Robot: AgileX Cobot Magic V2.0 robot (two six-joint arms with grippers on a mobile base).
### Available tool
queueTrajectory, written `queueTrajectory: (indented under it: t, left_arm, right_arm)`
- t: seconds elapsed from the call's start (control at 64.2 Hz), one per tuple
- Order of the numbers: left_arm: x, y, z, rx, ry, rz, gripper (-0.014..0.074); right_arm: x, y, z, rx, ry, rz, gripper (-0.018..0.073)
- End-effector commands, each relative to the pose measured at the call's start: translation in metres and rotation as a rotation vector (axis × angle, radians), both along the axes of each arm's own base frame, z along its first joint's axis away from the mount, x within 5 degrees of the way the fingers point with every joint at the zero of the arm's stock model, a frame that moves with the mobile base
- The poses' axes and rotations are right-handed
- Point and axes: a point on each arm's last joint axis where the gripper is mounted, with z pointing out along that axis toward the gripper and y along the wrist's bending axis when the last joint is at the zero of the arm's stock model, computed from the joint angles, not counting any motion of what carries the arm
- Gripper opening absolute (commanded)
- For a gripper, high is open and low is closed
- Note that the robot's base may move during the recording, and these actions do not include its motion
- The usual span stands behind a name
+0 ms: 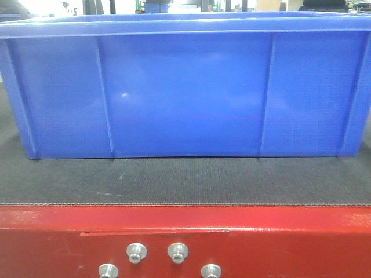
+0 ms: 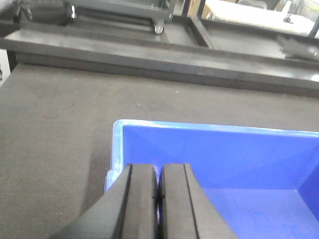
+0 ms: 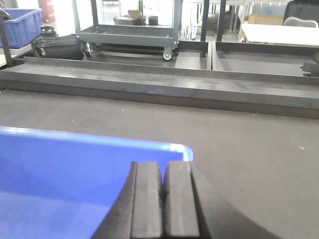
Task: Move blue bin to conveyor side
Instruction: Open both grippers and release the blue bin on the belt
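Observation:
The blue bin (image 1: 185,92) stands on the dark grey belt (image 1: 174,179), its long side close to the red frame (image 1: 261,243) of the conveyor side. In the left wrist view my left gripper (image 2: 158,170) is shut, fingers pressed together, just inside the bin's (image 2: 224,154) left end wall. My right gripper (image 3: 163,167) is shut too, by the far right corner of the bin (image 3: 75,169), and its right finger covers the end wall. I see nothing held between either pair of fingers. The near rim under both grippers is hidden. Neither gripper shows in the front view.
Silver bolts (image 1: 137,252) sit in the red frame. Beyond the bin the belt (image 3: 249,149) runs to a dark metal rail (image 3: 149,84). Behind that stand a wheeled cart (image 3: 129,30), another blue crate (image 3: 20,25) and a white table (image 3: 279,32).

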Motion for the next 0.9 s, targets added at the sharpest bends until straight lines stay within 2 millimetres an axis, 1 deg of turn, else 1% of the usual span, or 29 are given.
queueTrajectory:
  t: [0.0,0.016,0.047,0.062,0.078,0.14,0.156,0.28,0.39,0.499,0.561,0.623,0.717,0.888]
  left_arm:
    - [-0.014,-0.001,-0.013,-0.008,-0.096,-0.025,-0.0006]
    - [-0.016,-0.001,-0.016,-0.009,-0.104,-0.028,-0.0006]
    - [-0.022,0.0,-0.024,-0.012,-0.122,-0.034,-0.0006]
    - [-0.025,0.0,-0.025,-0.015,-0.143,-0.037,-0.0006]
    - [-0.027,0.0,-0.032,-0.015,-0.138,-0.039,-0.0006]
    - [-0.038,0.001,-0.046,-0.019,-0.161,-0.048,-0.0006]
    - [-0.041,0.001,-0.053,-0.018,-0.153,-0.05,-0.0006]
    - [-0.06,0.004,-0.083,-0.013,-0.115,-0.054,-0.0006]
    - [-0.077,0.007,-0.103,-0.012,-0.101,-0.057,-0.0006]
    - [-0.094,0.008,-0.115,-0.026,-0.181,-0.071,-0.0006]
    - [-0.105,0.009,-0.12,-0.034,-0.228,-0.077,-0.0006]
    - [-0.115,0.011,-0.129,-0.035,-0.228,-0.078,-0.0006]
    - [-0.128,0.013,-0.138,-0.042,-0.227,-0.074,-0.0006]
    - [-0.149,0.018,-0.14,-0.032,-0.188,-0.057,-0.0006]
  right_arm:
    - [-0.016,-0.003,-0.011,-0.003,-0.072,0.001,-0.0087]
    - [-0.018,-0.004,-0.017,-0.004,-0.067,0.002,-0.0087]
    - [-0.025,-0.005,-0.022,0.0,-0.085,0.002,-0.0087]
    - [-0.028,-0.005,-0.027,0.001,-0.09,0.003,-0.0087]
    - [-0.032,-0.006,-0.029,0.003,-0.103,0.003,-0.0087]
    - [-0.044,-0.008,-0.041,0.01,-0.139,0.005,-0.0087]
    - [-0.047,-0.008,-0.044,0.01,-0.142,0.005,-0.0087]
    - [-0.073,-0.013,-0.072,0.008,-0.129,0.006,-0.0087]
    - [-0.095,-0.017,-0.091,0.006,-0.119,0.007,-0.0089]
    - [-0.113,-0.02,-0.109,0.005,-0.112,0.007,-0.0088]
    - [-0.124,-0.022,-0.115,0.008,-0.129,0.007,-0.0088]
    - [-0.135,-0.024,-0.122,0.011,-0.144,0.006,-0.0088]
    - [-0.148,-0.027,-0.123,0.018,-0.183,0.006,-0.0088]
    - [-0.169,-0.031,-0.124,0.016,-0.174,0.003,-0.0088]
